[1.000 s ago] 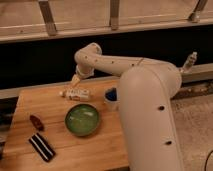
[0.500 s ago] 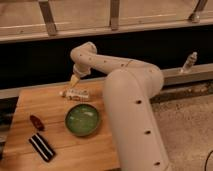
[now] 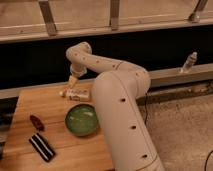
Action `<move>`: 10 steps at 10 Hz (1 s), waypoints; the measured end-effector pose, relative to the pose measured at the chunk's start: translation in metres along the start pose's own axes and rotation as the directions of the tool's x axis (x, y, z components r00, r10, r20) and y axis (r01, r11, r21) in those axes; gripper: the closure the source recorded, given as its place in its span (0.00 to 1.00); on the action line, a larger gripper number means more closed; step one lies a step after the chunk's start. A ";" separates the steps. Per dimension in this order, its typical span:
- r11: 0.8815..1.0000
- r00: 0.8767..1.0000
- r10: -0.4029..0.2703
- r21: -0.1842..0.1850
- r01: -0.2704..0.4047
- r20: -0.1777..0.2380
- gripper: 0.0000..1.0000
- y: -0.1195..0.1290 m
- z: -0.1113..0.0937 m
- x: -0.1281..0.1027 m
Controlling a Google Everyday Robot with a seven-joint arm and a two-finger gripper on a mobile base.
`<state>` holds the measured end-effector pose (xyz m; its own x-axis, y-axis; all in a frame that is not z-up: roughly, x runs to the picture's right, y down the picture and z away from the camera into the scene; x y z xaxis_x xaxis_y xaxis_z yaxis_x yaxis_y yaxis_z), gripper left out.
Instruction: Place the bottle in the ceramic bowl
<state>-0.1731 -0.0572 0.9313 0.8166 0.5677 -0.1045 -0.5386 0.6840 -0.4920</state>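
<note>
A small pale bottle (image 3: pixel 76 93) lies on its side on the wooden table (image 3: pixel 30 103), just behind the green ceramic bowl (image 3: pixel 81 120). The bowl holds nothing. My gripper (image 3: pixel 72 82) hangs from the white arm right above the bottle's left end, pointing down at it.
A dark red object (image 3: pixel 36 122) and a black-and-white striped packet (image 3: pixel 42 146) lie on the table's left front. My white arm (image 3: pixel 120 110) covers the table's right side. Another bottle (image 3: pixel 188 63) stands on a ledge at the far right. A dark wall runs behind.
My arm has swung left and the gripper has come down toward the bottle's left end. The bottle and bowl have not moved.
</note>
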 end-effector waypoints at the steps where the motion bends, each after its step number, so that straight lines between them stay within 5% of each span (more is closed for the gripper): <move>1: 1.000 1.000 0.003 -0.017 -0.003 -0.018 0.20 0.004 0.004 0.007; 6: 0.996 0.997 -0.012 -0.091 0.005 -0.080 0.20 0.032 0.031 0.019; 10: 0.987 0.988 -0.038 -0.160 0.014 -0.148 0.20 0.049 0.076 0.023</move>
<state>-0.1964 0.0246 0.9707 0.8584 0.4668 -0.2127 -0.4868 0.6102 -0.6250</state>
